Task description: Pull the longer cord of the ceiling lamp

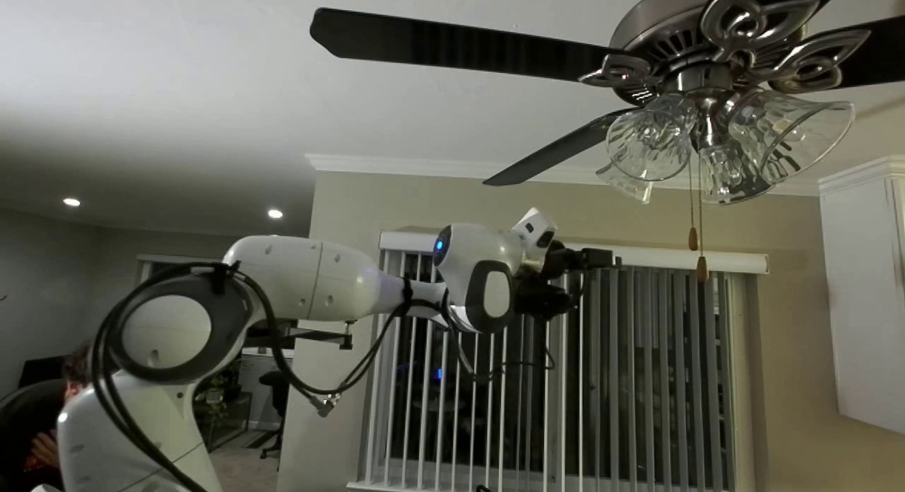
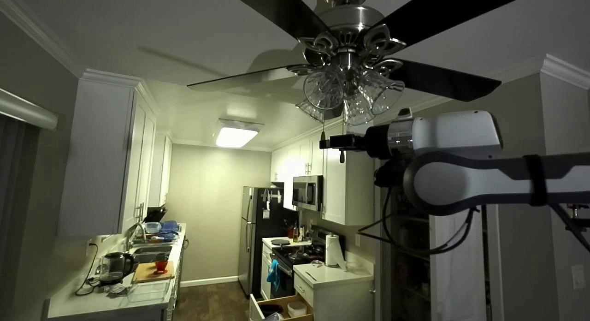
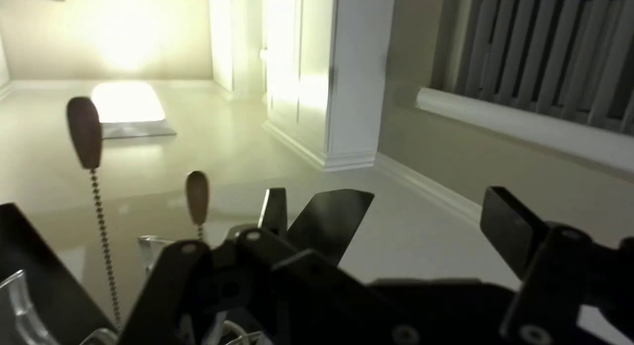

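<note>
Longer cord (image 3: 86, 137) | left of end effector (image 3: 389, 218), apart | wrist view

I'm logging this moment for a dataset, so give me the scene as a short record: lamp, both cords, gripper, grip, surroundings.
ceiling lamp: looks unlit; dark blades, clear glass shades
longer cord: beaded chain, brown end knob, hanging
shorter cord: hangs beside it, also knob-ended
gripper: open, near the cords
grip: none; both cords lie outside the open jaws in the wrist view
surroundings: vertical blinds, lit kitchen ceiling light
</note>
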Controlling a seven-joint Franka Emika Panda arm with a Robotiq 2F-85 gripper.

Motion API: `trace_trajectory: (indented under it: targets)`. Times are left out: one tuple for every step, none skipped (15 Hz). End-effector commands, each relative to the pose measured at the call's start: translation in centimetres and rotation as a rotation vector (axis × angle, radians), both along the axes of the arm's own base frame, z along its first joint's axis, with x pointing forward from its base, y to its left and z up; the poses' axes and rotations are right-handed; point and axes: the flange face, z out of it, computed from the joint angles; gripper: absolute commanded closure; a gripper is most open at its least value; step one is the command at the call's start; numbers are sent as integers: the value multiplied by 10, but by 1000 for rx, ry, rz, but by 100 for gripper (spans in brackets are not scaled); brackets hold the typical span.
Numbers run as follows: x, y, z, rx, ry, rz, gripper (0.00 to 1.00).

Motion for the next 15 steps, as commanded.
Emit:
trace_trajectory:
  targets:
    - [32,-45,14,-27,-103,-146,0]
    - [37,-59,15,-43,-96,-193,0]
    - [43,-70,15,-51,-88,-235,0]
    - [47,-81,17,-56,-86,-277,0]
    - [51,-91,20,-59,-85,-310,0]
    - [54,-96,21,-69,-80,-337,0]
    - [57,-95,20,-79,-67,-349,0]
    - [61,-91,17,-89,-48,-350,0]
    - [65,-85,11,-103,-17,-347,0]
    - [68,-79,6,-115,16,-341,0]
    - [71,-74,-1,-123,47,-339,0]
    - [74,-69,-5,-126,73,-335,0]
    - [75,-66,-7,-129,92,-331,0]
    - [76,-63,-8,-129,105,-327,0]
    - [76,-61,-9,-131,114,-325,0]
